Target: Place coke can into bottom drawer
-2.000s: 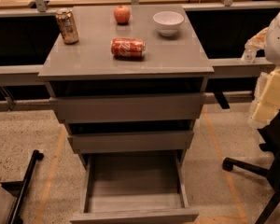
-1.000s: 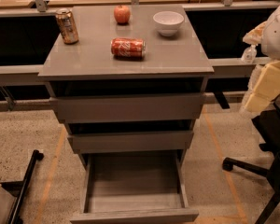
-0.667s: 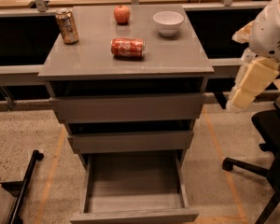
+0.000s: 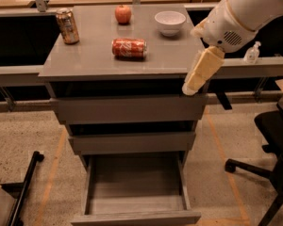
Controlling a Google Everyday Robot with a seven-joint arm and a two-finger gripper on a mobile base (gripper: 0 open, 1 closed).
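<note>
The coke can (image 4: 129,47) is red with white script and lies on its side in the middle of the grey cabinet top (image 4: 85,60). The bottom drawer (image 4: 137,215) is pulled open at the foot of the cabinet and its grey inside is bare. My gripper (image 4: 190,87) hangs down cream-coloured from the white arm (image 4: 245,13) at the cabinet top's front right corner. It is to the right of the can, apart from it, and holds nothing that I can see.
A brownish-gold can (image 4: 67,26) stands upright at the top's back left. A red apple (image 4: 123,14) and a white bowl (image 4: 170,22) sit at the back. Two shallower drawers (image 4: 127,108) are shut. A black office chair (image 4: 273,145) stands at right, a black frame (image 4: 26,187) at lower left.
The arm has swung in from the right edge toward the cabinet. The gripper now hangs at the top's front right corner. The can and drawer have not moved.
</note>
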